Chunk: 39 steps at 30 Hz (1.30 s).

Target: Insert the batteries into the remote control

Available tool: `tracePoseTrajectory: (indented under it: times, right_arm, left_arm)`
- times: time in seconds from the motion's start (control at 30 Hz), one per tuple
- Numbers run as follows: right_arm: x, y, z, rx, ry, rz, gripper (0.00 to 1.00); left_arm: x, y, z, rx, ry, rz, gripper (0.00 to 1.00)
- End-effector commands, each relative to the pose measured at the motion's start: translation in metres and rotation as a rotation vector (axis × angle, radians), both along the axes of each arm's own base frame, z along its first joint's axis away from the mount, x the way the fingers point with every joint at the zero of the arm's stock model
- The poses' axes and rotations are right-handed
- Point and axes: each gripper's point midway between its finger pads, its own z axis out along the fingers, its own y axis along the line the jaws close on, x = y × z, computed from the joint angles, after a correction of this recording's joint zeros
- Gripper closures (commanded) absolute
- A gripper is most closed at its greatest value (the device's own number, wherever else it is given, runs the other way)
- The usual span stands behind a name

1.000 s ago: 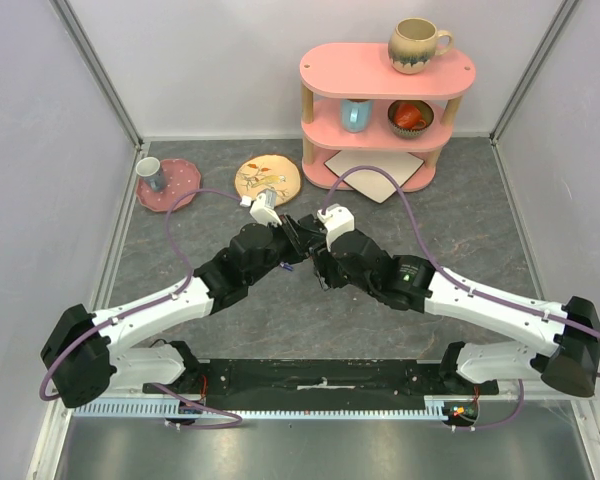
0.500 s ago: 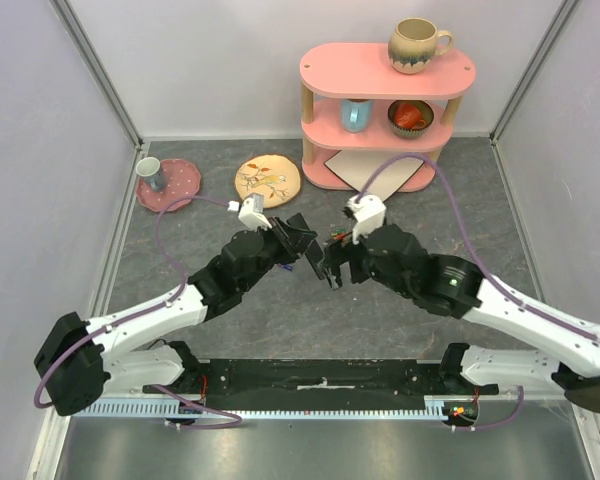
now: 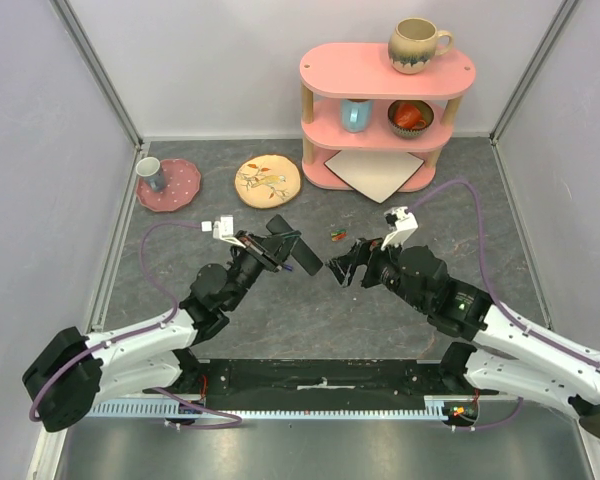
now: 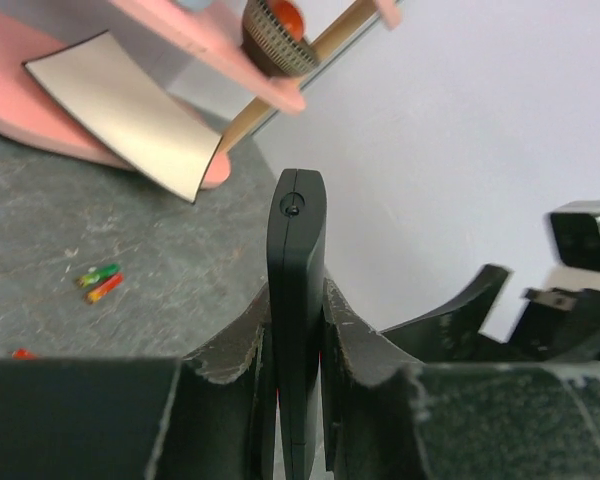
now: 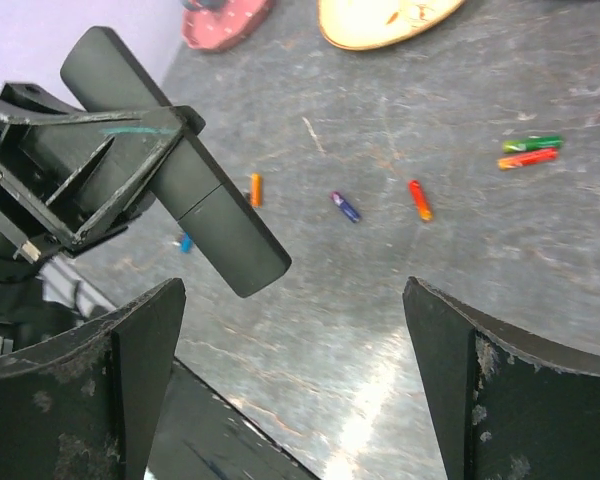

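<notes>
While left jaws clench remote control [image 4: 297, 330] | right jaws released | batteries [image 5: 419, 200] loose, perhaps six | shelf [image 3: 350, 72] beyond

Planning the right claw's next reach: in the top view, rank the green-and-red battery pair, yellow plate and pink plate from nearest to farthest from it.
1. Battery pair, just beyond the right claw.
2. Yellow plate, back and to the left.
3. Pink plate, farthest left.

a dark grey mottled tabletop [image 3: 310, 310] lay between pale lilac walls [image 3: 210, 70] joined by metal corner posts [image 3: 99, 70], all evenly lit. at one o'clock a pink three-tier shelf [image 3: 350, 70] stood by the back wall, a pale square mat [image 3: 375, 172] jutting from its lowest tier.
</notes>
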Motion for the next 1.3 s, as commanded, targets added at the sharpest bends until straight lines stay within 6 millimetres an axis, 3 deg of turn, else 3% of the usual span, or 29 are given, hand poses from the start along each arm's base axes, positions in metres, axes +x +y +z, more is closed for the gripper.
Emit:
tracePoseTrajectory:
  times: [0.0, 0.07, 0.17, 0.57, 1.1, 1.27]
  right_arm:
    - [-0.001, 0.022, 0.032, 0.339, 0.010, 0.066, 0.02]
    - [0.000, 0.025, 0.037, 0.427, 0.030, 0.078, 0.02]
    - [0.002, 0.033, 0.027, 0.460, 0.065, 0.112, 0.02]
    - [0.007, 0.065, 0.020, 0.521, 0.110, 0.207, 0.11]
    - [0.018, 0.073, 0.008, 0.551, 0.149, 0.202, 0.31]
    - [0.017, 0.075, 0.002, 0.544, 0.168, 0.208, 0.30]
  left_arm:
    - [-0.004, 0.015, 0.048, -0.114, -0.147, 0.038, 0.98]
    - [-0.005, 0.017, 0.051, -0.126, -0.171, 0.041, 0.98]
    - [-0.004, 0.015, 0.049, -0.128, -0.167, 0.039, 0.98]
    - [0.000, 0.011, 0.044, -0.086, -0.146, 0.044, 0.98]
    - [-0.003, 0.017, 0.047, -0.094, -0.170, 0.055, 0.98]
    - [-0.003, 0.018, 0.048, -0.099, -0.173, 0.058, 0.98]
